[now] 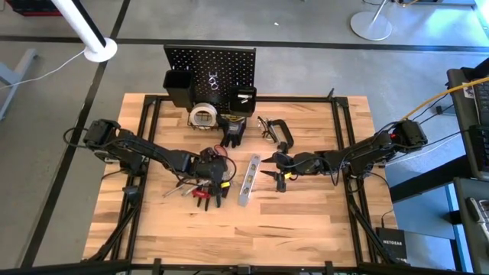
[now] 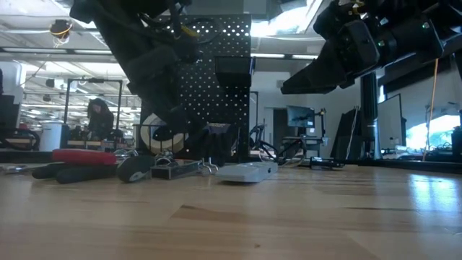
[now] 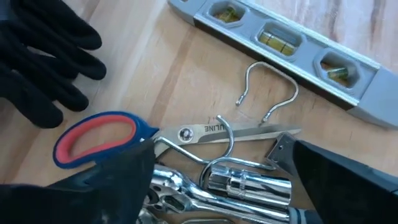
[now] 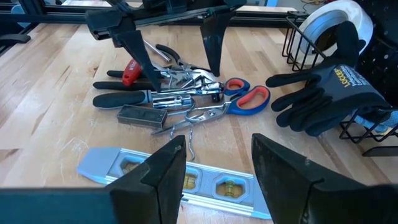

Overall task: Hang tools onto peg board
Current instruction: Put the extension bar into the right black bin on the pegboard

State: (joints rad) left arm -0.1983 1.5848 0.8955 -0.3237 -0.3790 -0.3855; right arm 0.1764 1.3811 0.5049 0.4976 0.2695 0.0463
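A pile of tools lies on the wooden table at centre left. It holds blue-and-red-handled scissors [image 3: 99, 140], red-and-black pliers [image 1: 202, 195], chrome sockets and wire hooks. My left gripper [image 1: 210, 174] is open just above this pile [image 4: 183, 74]; whether it touches the pile I cannot tell. The silver level [image 1: 248, 179] lies flat beside the pile. My right gripper [image 4: 217, 143] is open and empty above the level, raised off the table [image 2: 296, 83]. The black peg board [image 1: 210, 65] stands upright at the far edge.
Black gloves [image 1: 233, 131] and a pale tape roll [image 1: 202, 116] lie at the peg board's foot. A black C-clamp [image 1: 279, 131] lies to their right. Black bins hang on the board [image 1: 179, 84]. Bare wood shows at the table's near side.
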